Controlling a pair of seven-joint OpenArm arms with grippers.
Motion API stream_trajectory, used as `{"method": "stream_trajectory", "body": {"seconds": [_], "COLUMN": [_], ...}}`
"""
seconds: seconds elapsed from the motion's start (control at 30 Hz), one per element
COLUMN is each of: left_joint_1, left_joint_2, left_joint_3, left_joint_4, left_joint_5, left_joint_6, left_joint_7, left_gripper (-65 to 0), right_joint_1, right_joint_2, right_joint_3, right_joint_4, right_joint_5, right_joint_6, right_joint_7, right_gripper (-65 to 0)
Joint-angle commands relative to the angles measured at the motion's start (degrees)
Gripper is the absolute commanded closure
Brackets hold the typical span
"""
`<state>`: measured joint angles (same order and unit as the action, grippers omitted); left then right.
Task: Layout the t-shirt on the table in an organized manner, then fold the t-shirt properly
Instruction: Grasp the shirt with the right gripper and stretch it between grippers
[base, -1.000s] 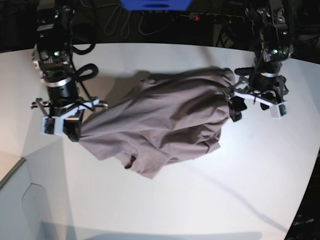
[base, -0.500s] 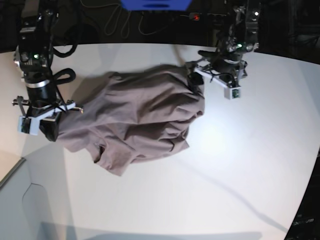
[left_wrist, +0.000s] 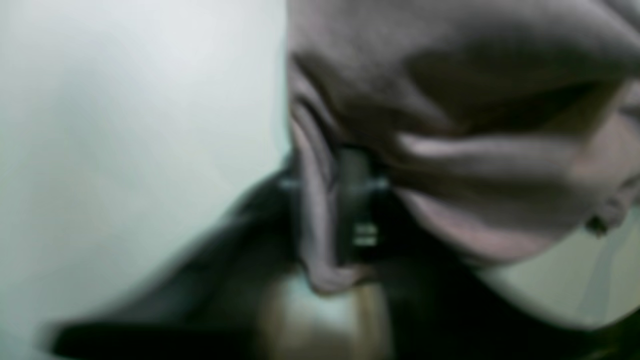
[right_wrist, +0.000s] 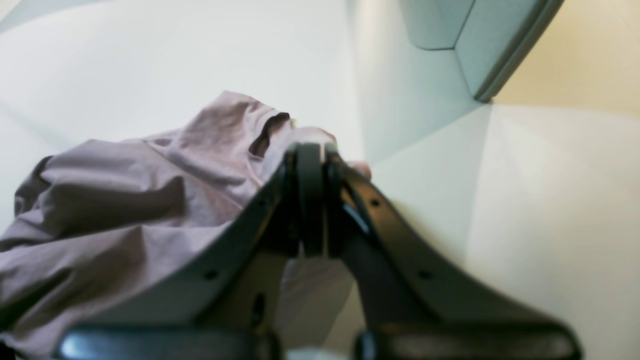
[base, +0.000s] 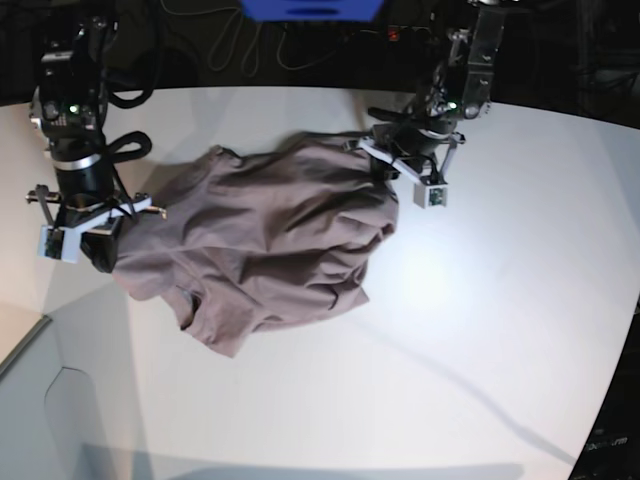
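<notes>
Shirt (base: 260, 240) is soft, light and floppy; the right claw pinches its left edge above the counter (base: 480, 330), and the left claw is closing on its right side.

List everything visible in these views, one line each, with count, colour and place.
dusty mauve-brown short-sleeved t-shirt of thin fabric: one, mauve-brown, bunched and wrinkled on the table's middle-left, stretched between both arms.
glossy white table: one, white, fills most of the base view.
blue object: one, blue, past the table's far edge, cut off by the frame.
dark cables: several, black, behind the far edge.
left end effector: one, black, closing on the shirt's far right edge.
right end effector: one, black, shut on the shirt's left edge.
</notes>
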<state>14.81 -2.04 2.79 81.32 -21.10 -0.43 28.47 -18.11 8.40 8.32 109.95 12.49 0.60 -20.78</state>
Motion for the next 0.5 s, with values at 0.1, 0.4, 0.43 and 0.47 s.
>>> {"method": "stream_trajectory", "body": {"seconds": [0.1,0.4,0.43,0.47], "left_joint_1": [0.6,2.6,1.4,-0.3], "left_joint_2": [0.0,-0.5,-0.7,-1.3], "left_joint_3": [-0.6,-11.0,-11.6,-12.1], "left_joint_4": [4.2,28.4,30.5,32.0], "left_joint_5": [-0.2,-0.8,-0.8,-0.8], "left_joint_6": [0.0,0.0,0.0,0.0], "left_joint_7": [0.8,0.8,0.8,0.8], "left_gripper": [-0.1,0.0,0.0,0.0], "right_joint_1": [-0.4,1.2,2.3,3.4], "right_joint_2": [0.5,2.7,2.7,2.6], "right_joint_3": [0.3,0.0,0.3,0.4], "right_joint_4": [1.2,5.5,5.8,5.8], "right_joint_5": [0.2,0.5,0.5,0.5], "right_joint_6": [0.2,1.6,2.7,3.9], "right_joint_7": [1.7,2.0,2.0,2.0], "right_gripper": [0.0,0.0,0.0,0.0]}}
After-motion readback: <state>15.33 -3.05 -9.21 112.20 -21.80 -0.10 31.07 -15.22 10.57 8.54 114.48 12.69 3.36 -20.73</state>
